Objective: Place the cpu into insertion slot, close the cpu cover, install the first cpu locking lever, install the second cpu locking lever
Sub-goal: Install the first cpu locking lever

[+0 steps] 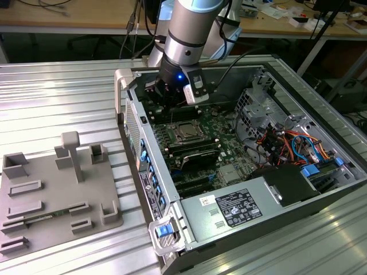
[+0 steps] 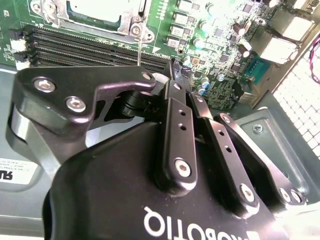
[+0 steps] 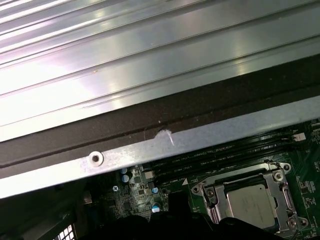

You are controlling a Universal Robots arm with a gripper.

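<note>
The cpu (image 1: 186,133) lies flat in its socket on the green motherboard (image 1: 223,129), inside the open computer case. Its dull metal top also shows in both wrist views (image 3: 250,204) (image 2: 95,7). The silvery cpu cover (image 3: 281,200) (image 2: 134,24) lies down around it as a frame. A thin wire locking lever (image 2: 139,50) runs from the socket's corner towards my fingertips. My gripper (image 1: 171,106) (image 2: 177,70) hangs just beyond the socket, towards the case's far wall, with its black fingers (image 2: 172,82) drawn together. They do not pinch the lever.
Black memory slots (image 2: 85,47) run beside the socket. The case's metal wall (image 3: 150,145) stands close behind the gripper. A power supply (image 1: 229,209) and coloured cables (image 1: 287,143) fill the case's near and right parts. A grey fixture tray (image 1: 51,195) sits on the exterior view's left.
</note>
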